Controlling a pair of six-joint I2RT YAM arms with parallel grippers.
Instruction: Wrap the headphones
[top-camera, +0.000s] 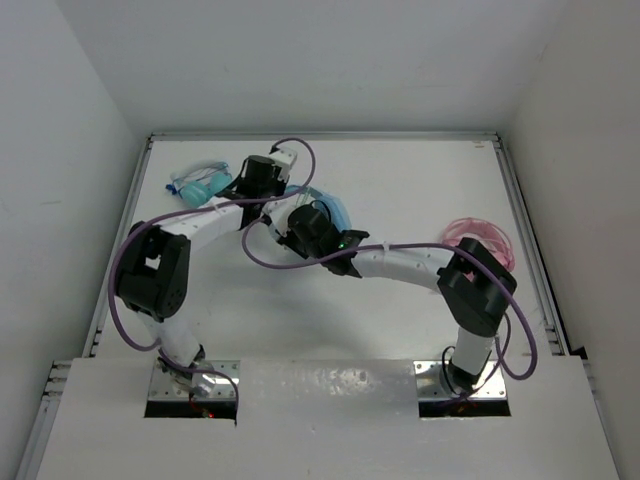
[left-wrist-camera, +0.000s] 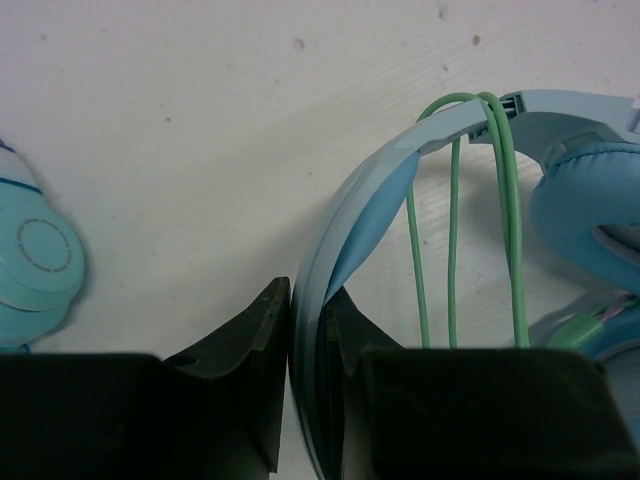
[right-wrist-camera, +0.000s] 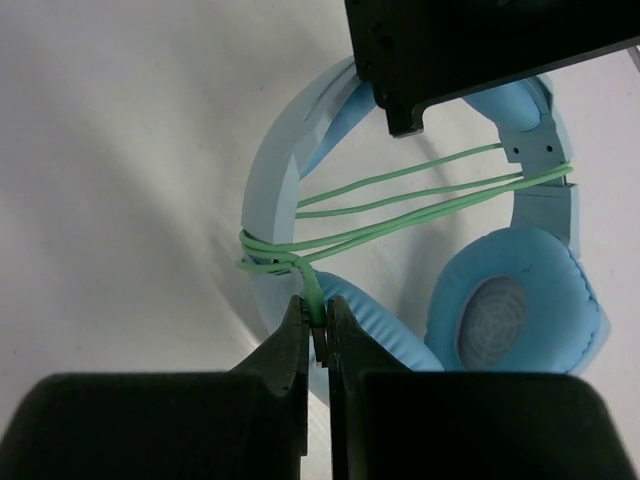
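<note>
Where the two arms meet, near the back middle of the white surface (top-camera: 420, 190), are the big light-blue headphones (right-wrist-camera: 270, 190). They seem to be held up off the surface, but the arms hide most of them from above, so I cannot be sure.

The left end effector (left-wrist-camera: 305, 305) is closed tight on the blue headband (left-wrist-camera: 335, 240). One black finger presses on each side of the band.

The right end effector (right-wrist-camera: 318, 325) is closed too. It pinches the thin green cable (right-wrist-camera: 400, 195) between its tips, just beside one soft ear cup (right-wrist-camera: 380, 325). The other ear cup (right-wrist-camera: 515, 300) faces up and shows its round grey middle.

The cable goes around the headband near the right end effector. From there, a few green strands stretch across the open hoop to the far side of the band. In the left wrist view, the strands hang over the top of the band and run down past a cup.

A smaller teal pair of headphones (top-camera: 200, 185) lies at the back left of the surface, near the left end effector but not touching the blue ones. A pink pair (top-camera: 485, 240) lies on the right side, well apart, partly behind the right arm's elbow.
</note>
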